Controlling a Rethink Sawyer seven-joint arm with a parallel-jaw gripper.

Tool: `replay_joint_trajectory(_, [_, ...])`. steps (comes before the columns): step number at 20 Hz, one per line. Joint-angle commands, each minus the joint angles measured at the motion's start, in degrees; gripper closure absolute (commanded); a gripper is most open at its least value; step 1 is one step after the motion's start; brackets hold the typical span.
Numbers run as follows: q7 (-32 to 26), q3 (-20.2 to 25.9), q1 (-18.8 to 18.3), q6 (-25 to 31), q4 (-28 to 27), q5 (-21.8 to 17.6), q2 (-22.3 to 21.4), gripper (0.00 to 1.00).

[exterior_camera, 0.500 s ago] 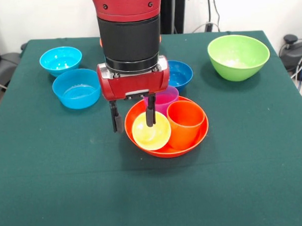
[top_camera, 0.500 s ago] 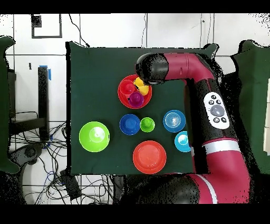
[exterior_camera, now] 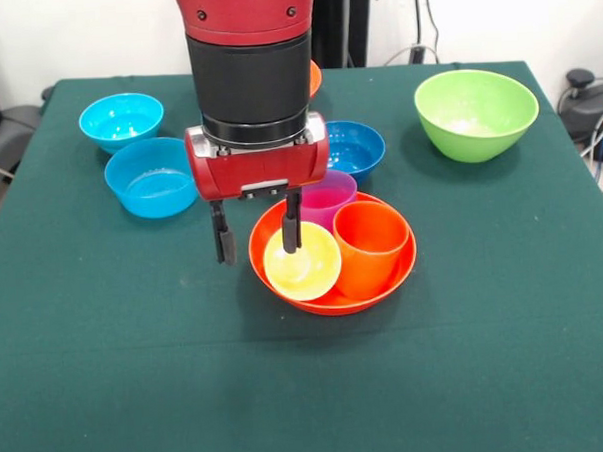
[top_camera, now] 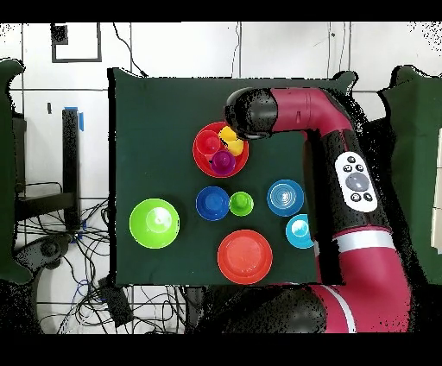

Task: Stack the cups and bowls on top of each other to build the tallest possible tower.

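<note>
My gripper (exterior_camera: 257,240) is open and empty, hanging over the left rim of a large orange bowl (exterior_camera: 335,301). One finger (exterior_camera: 293,230) is above the yellow cup (exterior_camera: 301,264); the other is outside the bowl. The yellow cup lies tilted in this bowl, its mouth towards the front camera. The orange cup (exterior_camera: 370,245) and purple cup (exterior_camera: 326,199) sit in the same bowl. In the overhead view the bowl (top_camera: 200,159) holds the yellow cup (top_camera: 230,137), the orange cup (top_camera: 207,145) and the purple cup (top_camera: 223,160). The green cup (top_camera: 241,204) stands beside the dark blue bowl (top_camera: 211,203).
Two light blue bowls (exterior_camera: 122,119) (exterior_camera: 154,176) sit at the left of the front view, the dark blue bowl (exterior_camera: 358,146) behind the purple cup, and the lime green bowl (exterior_camera: 475,113) at the right. A second orange bowl (top_camera: 244,256) lies near the robot's base.
My gripper has shifted a little left in the front view. The cups and bowls have not moved.
</note>
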Motion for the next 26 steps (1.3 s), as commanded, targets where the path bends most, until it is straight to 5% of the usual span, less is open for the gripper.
replay_joint_trajectory(1, [-4.59, -2.71, 2.21, 4.82, 1.99, -3.33, 0.23, 0.00])
replay_joint_trajectory(26, [-7.86, 0.71, 1.34, -2.07, 1.79, -3.39, 2.05, 0.00])
